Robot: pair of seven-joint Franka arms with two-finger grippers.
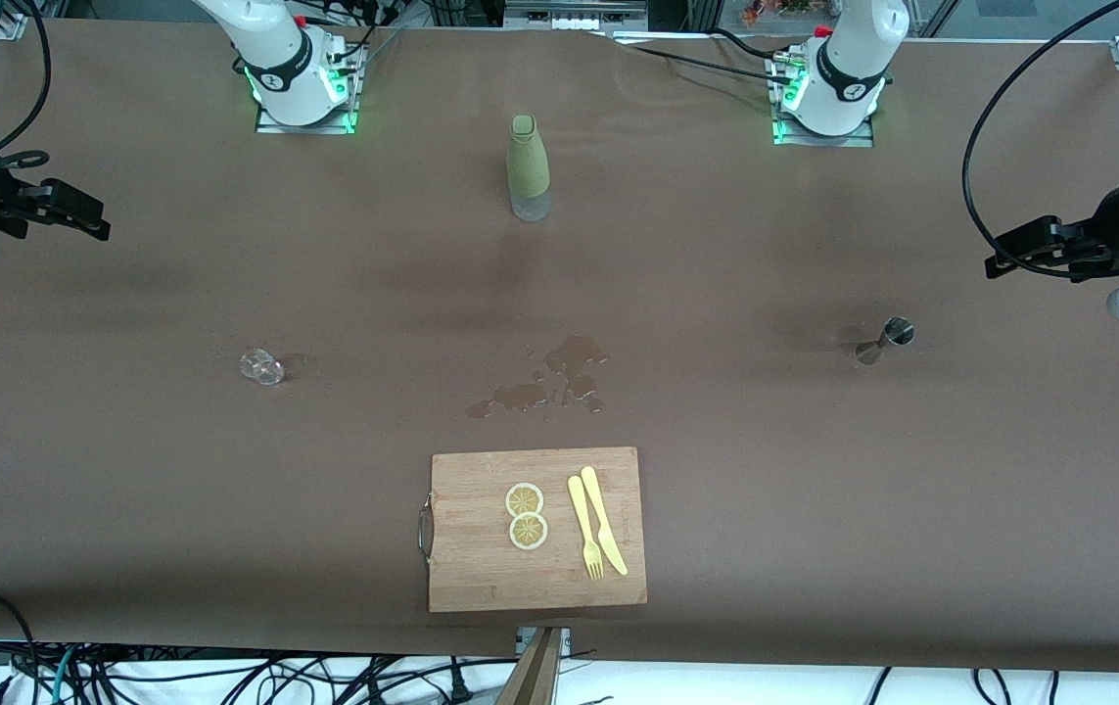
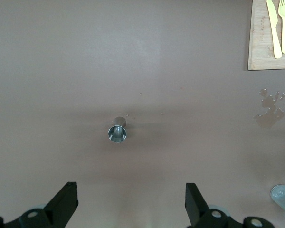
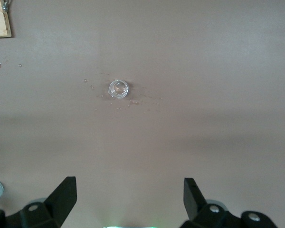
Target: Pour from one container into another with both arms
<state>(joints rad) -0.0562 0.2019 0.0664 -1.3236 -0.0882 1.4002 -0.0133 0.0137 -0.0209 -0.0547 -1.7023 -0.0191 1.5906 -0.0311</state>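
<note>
Lowest in the front view lies a wooden cutting board [image 1: 536, 529] with 2 lemon slices [image 1: 526, 515], a yellow fork [image 1: 584, 529] and a yellow knife [image 1: 604, 519] on it. Just above it in the frame, a spill of liquid [image 1: 559, 377] wets the brown worktop [image 1: 814, 490].

At middle right of the frame stands a small metal jigger [image 1: 884, 341], under the left gripper [image 2: 132, 202], which hangs with its fingers wide apart and nothing between them. At middle left is a small clear glass [image 1: 261, 366], under the right gripper [image 3: 129, 197], also open and empty.

I judge the jigger to be light, stiff and smooth, so it may slip; the narrow waist looks the best place to hold. The glass seems fragile and slippery, and is better taken by its side wall with a gentle squeeze.

A green bottle [image 1: 528, 166] stands at top center, well apart from both. Nothing blocks either gripper.
</note>
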